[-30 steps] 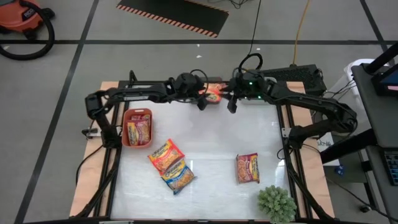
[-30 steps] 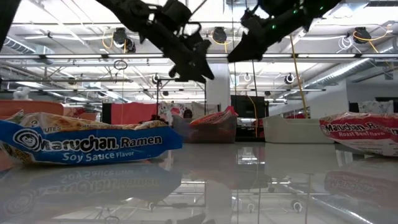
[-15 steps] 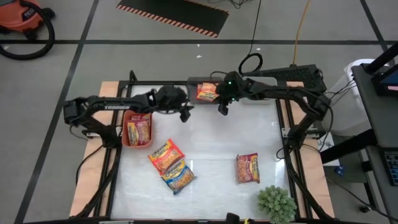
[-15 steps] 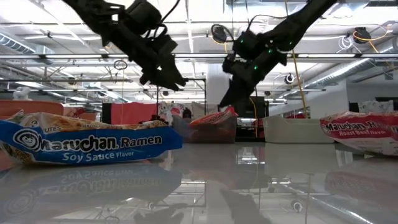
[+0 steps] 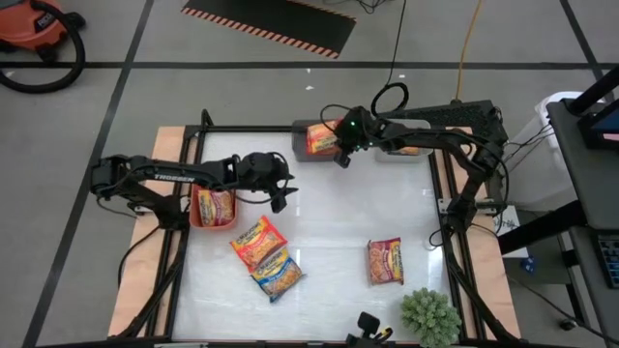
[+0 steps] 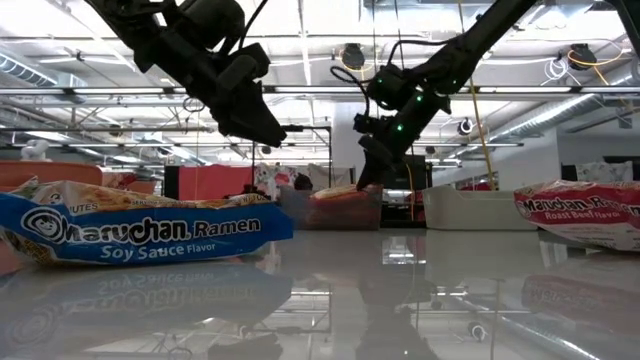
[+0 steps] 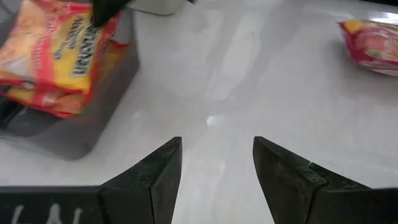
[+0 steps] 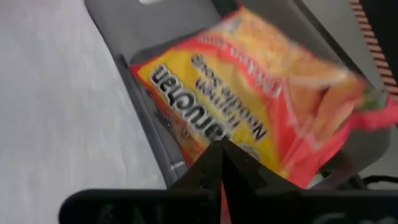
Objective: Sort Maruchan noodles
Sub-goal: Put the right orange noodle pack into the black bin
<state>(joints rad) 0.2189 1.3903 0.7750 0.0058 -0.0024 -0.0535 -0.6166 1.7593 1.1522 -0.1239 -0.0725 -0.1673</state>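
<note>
At the table's far edge: grey bin (image 5: 311, 142), now holding two red-trimmed packets (image 5: 321, 139). Right gripper (image 5: 341, 160), fingers pressed together on nothing, has come over the bin's near rim. Left gripper (image 5: 281, 200), spread and empty, has drawn back toward the red bin (image 5: 197, 218). Three packets (image 5: 256, 242) (image 5: 277, 275) (image 5: 384, 261) remain loose; sorting looks partly done.

Overhead view of two robot arms working at a white table (image 5: 319, 217) scattered with ramen packets.
The right gripper (image 5: 340, 159) hangs just beside a red-trimmed packet (image 5: 320, 138) in a grey bin (image 5: 300, 153). The left gripper (image 5: 281, 197) hovers over bare tabletop, a red bin (image 5: 196, 215) holding another packet (image 5: 217, 203) beside its arm.
</note>
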